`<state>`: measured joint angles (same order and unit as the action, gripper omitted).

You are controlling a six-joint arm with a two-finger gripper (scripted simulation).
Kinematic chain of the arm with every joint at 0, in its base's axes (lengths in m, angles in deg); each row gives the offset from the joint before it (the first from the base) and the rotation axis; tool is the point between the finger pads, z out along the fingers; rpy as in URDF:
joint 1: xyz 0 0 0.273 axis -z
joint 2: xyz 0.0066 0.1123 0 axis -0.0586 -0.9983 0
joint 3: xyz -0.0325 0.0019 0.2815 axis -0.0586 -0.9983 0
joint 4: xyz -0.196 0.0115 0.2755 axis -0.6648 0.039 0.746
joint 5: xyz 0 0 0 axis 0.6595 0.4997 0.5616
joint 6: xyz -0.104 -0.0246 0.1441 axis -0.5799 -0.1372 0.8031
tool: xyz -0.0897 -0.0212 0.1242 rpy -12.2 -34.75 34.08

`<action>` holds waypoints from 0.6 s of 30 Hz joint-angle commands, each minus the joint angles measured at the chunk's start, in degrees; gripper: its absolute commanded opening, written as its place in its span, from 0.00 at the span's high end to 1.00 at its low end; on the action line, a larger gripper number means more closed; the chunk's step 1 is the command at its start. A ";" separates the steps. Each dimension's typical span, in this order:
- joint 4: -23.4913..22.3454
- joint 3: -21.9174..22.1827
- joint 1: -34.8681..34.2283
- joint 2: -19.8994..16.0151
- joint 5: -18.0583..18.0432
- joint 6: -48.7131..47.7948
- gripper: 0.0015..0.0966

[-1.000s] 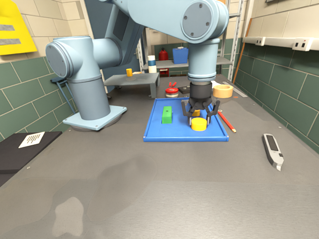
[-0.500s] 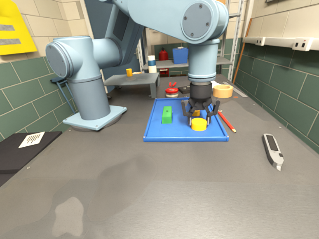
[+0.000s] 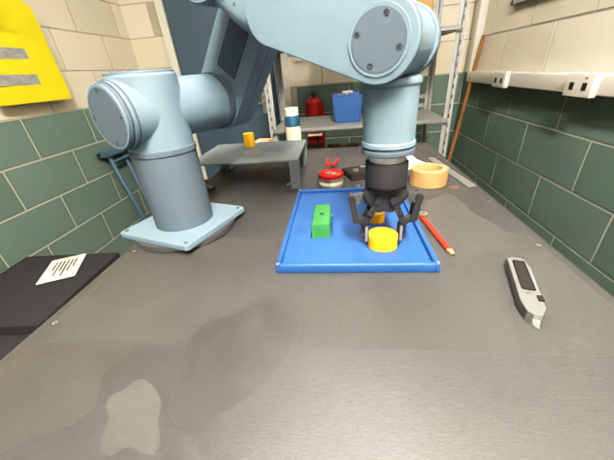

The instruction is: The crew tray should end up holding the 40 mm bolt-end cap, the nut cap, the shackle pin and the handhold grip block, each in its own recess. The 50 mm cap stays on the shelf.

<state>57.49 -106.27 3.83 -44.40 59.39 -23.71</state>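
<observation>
The blue crew tray (image 3: 357,233) lies mid-table in front of the arm's base. A green grip block (image 3: 321,220) sits in a recess on its left side. A wide yellow cap (image 3: 382,239) sits on the tray's right front part, and a smaller yellow piece (image 3: 377,217) stands just behind it, partly hidden by the fingers. Another yellow cylinder (image 3: 249,139) stands on the low grey shelf (image 3: 255,151) behind the tray. My gripper (image 3: 383,232) stands straight down over the wide yellow cap and is closed on it.
A red pencil (image 3: 436,234) lies along the tray's right edge, and a utility knife (image 3: 526,290) lies further right. A red-lidded jar (image 3: 330,178) and a tape roll (image 3: 429,175) stand behind the tray. A black pad (image 3: 34,292) lies at the table's left edge.
</observation>
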 commanded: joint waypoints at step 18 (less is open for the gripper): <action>0.00 -0.14 0.00 -0.30 -0.53 0.00 0.93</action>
<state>57.49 -106.45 3.83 -44.75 58.86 -23.71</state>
